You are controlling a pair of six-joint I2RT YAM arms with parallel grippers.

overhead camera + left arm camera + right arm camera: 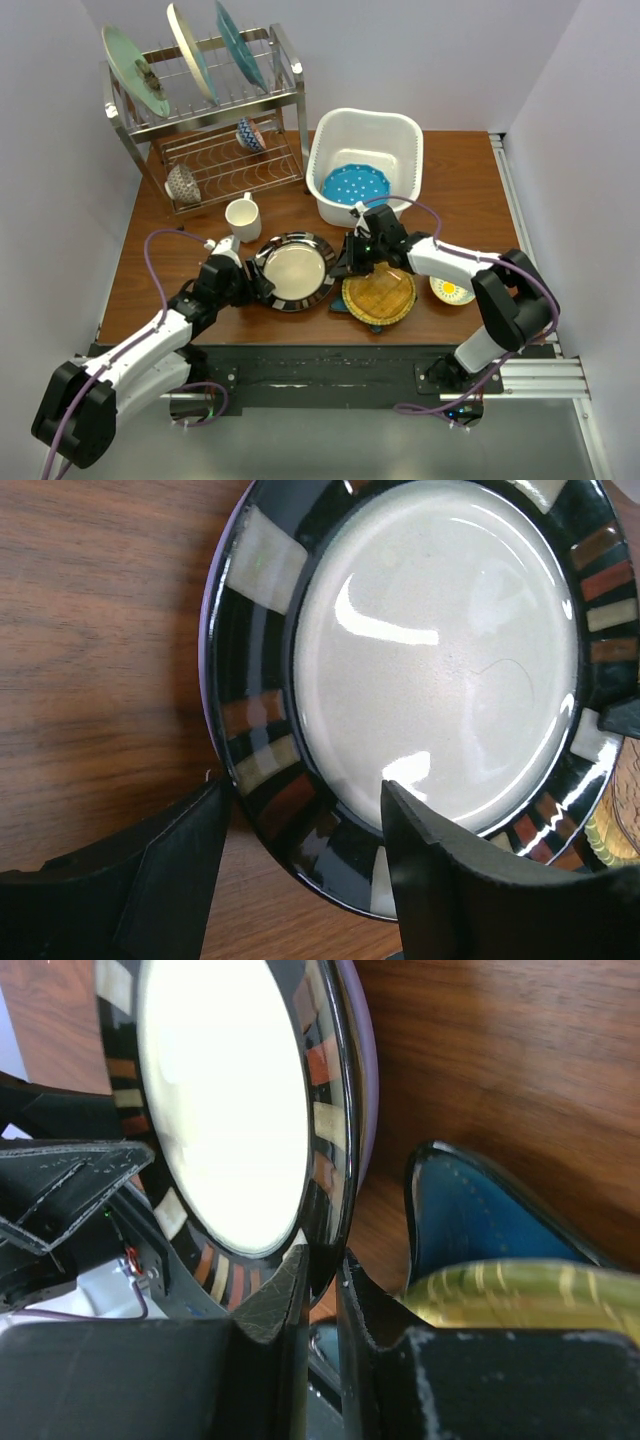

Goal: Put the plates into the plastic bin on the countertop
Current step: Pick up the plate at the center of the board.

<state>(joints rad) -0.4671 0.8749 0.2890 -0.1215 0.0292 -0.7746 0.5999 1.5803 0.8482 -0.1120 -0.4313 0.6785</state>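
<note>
At the middle of the brown wooden desk [460, 190], the round black-rimmed cream plate with coloured rim patches [293, 271] lay on top of a lavender plate [362, 1070], of which only a thin edge showed. The right claw [320, 1282] was at this plate's 3 o'clock edge, its two fingers set close together with the black rim pinched between them. The left claw [303, 805] stood at the 9 o'clock edge, jaws well apart and straddling the rim. One finger [170, 870] was outside over the desk and the other over the cream centre. It gripped nothing, and contact with the plate could not be determined.

The large white rectangular plastic bin [412, 150] sat at 1 o'clock from the black-rimmed plate, toward the far edge of the desk. A round blue dotted plate [357, 185] lay flat on its bottom.

Just beside the black-rimmed plate at 4 o'clock, a round amber plate [380, 295] rested upon a blue star-shaped plate [470, 1210]. A small yellow-centred bowl [452, 290] lay at 3 o'clock of the amber plate. A white mug [243, 217] stood at 11 o'clock of the black-rimmed plate. A steel wire dish rack [215, 150] occupied the desk's 11 o'clock corner, with three upright plates [135, 70] on its top tier and two patterned bowls [250, 133] lower down.
</note>
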